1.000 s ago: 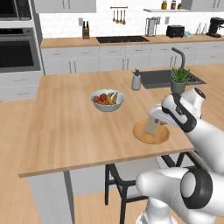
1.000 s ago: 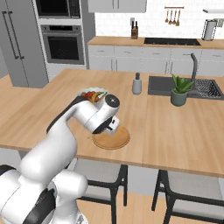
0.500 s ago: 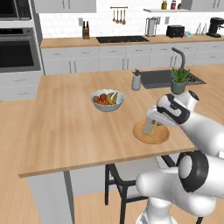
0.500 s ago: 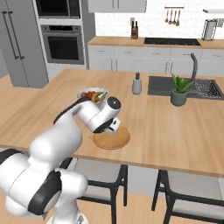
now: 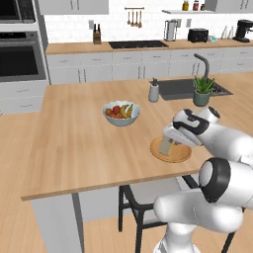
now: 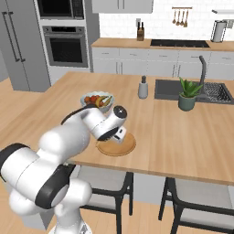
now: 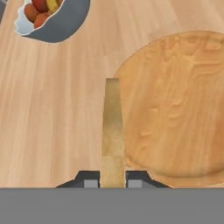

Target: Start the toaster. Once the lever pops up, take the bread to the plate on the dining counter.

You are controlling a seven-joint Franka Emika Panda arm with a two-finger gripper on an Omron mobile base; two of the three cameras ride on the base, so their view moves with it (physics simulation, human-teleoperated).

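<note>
End effector closed edge-on around the bread slice, which stands upright between the finger tips, hanging low over the plate's rim. The wooden plate lies near the front edge of the light-wood island worktop, with the white fruit bowl at about 10 o'clock from it in the left base view. Toaster sits on the far tile-backed counter, well apart from the island.
</note>
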